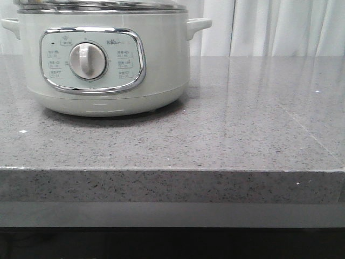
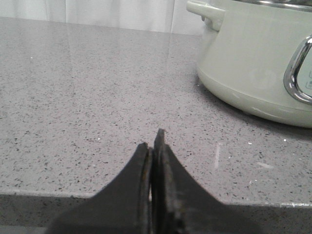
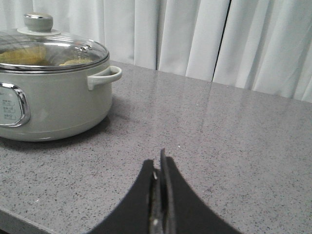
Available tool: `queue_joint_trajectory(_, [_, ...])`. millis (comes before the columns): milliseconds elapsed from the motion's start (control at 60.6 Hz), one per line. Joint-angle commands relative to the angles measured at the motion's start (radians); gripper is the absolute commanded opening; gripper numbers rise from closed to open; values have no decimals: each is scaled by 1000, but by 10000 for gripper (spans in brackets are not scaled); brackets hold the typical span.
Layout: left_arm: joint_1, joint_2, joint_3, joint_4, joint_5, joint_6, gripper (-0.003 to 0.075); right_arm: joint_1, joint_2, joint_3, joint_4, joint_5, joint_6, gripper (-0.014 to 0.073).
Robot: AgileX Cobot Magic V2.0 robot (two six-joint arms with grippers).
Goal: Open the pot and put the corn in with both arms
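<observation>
Two closed grippers are waiting at the near edge of the counter while the pot (image 1: 102, 59) is sitting lidded at the upper left of the front view.

Both sets of black fingers are pressing together with nothing between them: the left gripper (image 2: 153, 146) at the bottom centre of its wrist view, the right gripper (image 3: 158, 168) at the bottom centre of its own, each hovering over the speckled grey counter (image 1: 242, 124) and well apart from the pot. The glass lid (image 3: 48, 46) with its grey knob (image 3: 38, 21) is resting on the pot's rim, and something yellowish is showing blurred through the glass; whether it is the corn cannot be told. White curtains (image 3: 204, 39) are hanging behind the counter.
</observation>
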Motion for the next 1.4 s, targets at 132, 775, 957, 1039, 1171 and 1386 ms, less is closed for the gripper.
queue_joint_trajectory(132, [2, -25, -1, -11, -87, -8, -18, -5, 10, -24, 0, -80, -5, -64])
queue_joint_trajectory(775, [4, -25, -1, -11, -87, -8, -18, -264, -180, 372, -92, -258, 76, -64])
queue_joint_trajectory(957, [4, -23, -1, -11, -87, -8, -18, -269, -183, 408, -92, -264, 76, -64])
queue_joint_trajectory(1039, [4, -23, -1, -11, -87, -8, -18, -269, -183, 408, -91, -266, 76, -64])
queue_joint_trajectory(1171, [4, -23, -1, -11, -87, -8, -18, -269, -183, 408, -91, -265, 76, -64])
queue_joint_trajectory(1386, [4, -23, -1, -11, -87, -8, -18, -269, -183, 408, -91, -265, 76, -64])
